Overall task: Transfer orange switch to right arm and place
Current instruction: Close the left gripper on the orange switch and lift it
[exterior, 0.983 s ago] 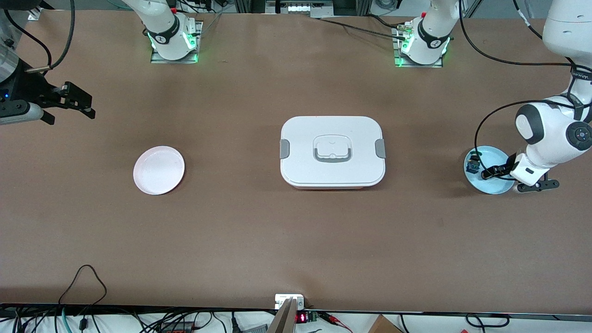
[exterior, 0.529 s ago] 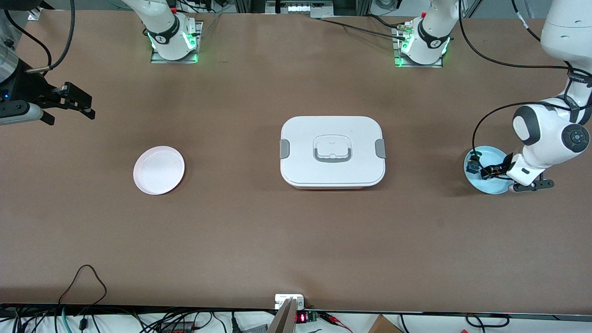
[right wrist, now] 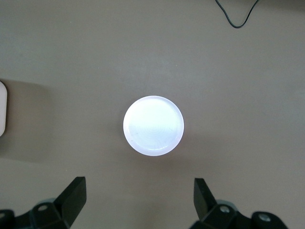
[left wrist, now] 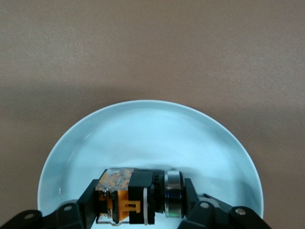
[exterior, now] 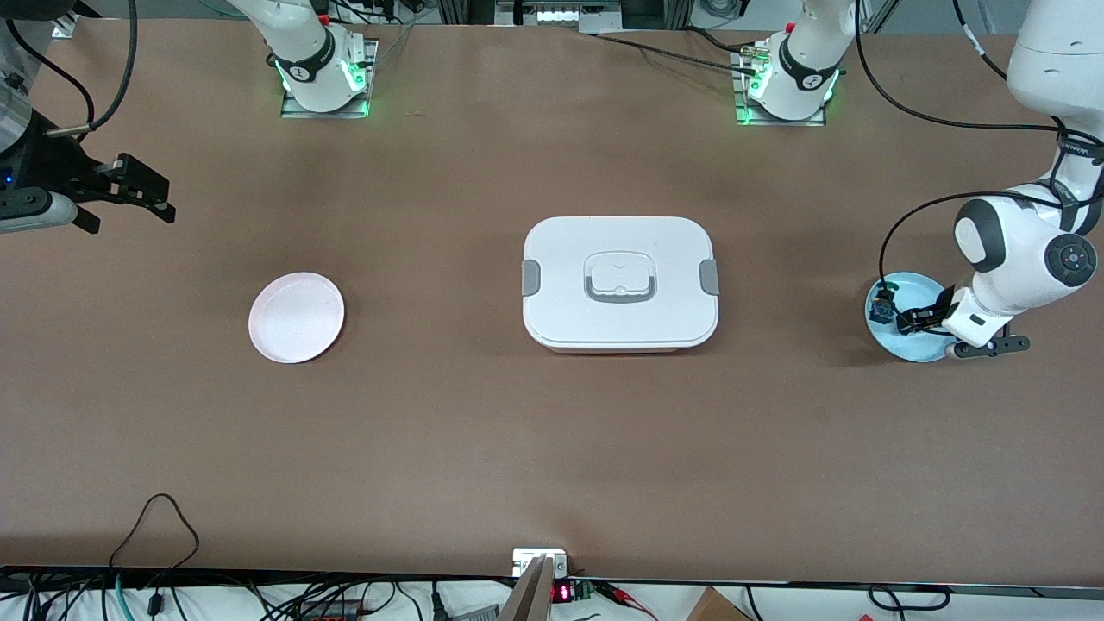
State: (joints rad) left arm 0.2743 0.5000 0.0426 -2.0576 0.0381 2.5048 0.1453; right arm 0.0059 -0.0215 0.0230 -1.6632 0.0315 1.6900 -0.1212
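Jaws of the left gripper are clamped on the orange switch, down in the blue plate. Lift, handover and placing remain — the right gripper waits wide apart above the bench, empty — pink plate bare.

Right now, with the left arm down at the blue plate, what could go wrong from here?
1. The left gripper is shut on the orange switch lying in the blue plate; the hold sits near its ends, so it might slip or twist on lifting.
2. A second small part lies on the same plate and could get knocked.
3. The right gripper waits open, high over the table's other end, so the handover needs a long carry.
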